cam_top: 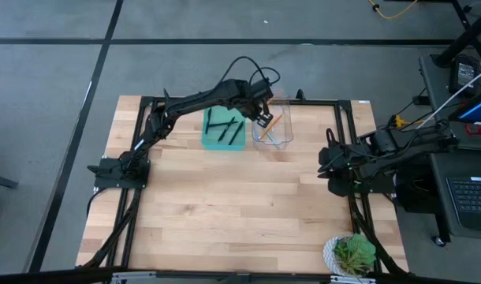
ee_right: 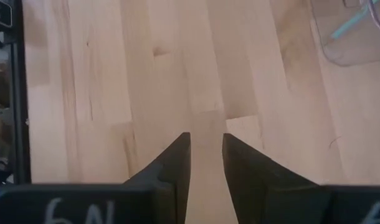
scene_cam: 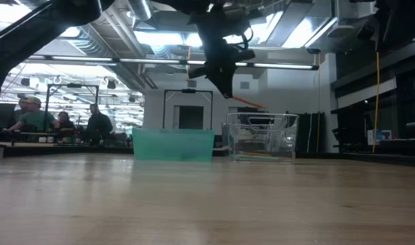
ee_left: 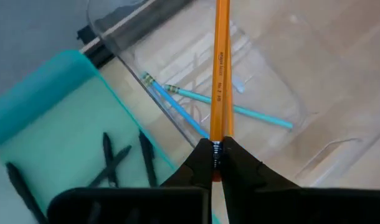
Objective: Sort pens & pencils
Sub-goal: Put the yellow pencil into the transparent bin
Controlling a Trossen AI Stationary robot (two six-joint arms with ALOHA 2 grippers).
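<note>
1. Surface: light wood-plank table, black frame rails around it. A potted plant sits at the near right corner.
2. Left gripper hangs above the clear bin, fingers closed on an orange pencil.
3. Two light-blue pencils lie in the clear bin; black pens lie in the teal bin just beside it.
4. Right gripper waits over bare wood at the right edge, fingers slightly apart, empty.
5. Room: grey floor; people seated beyond, ceiling lights.
</note>
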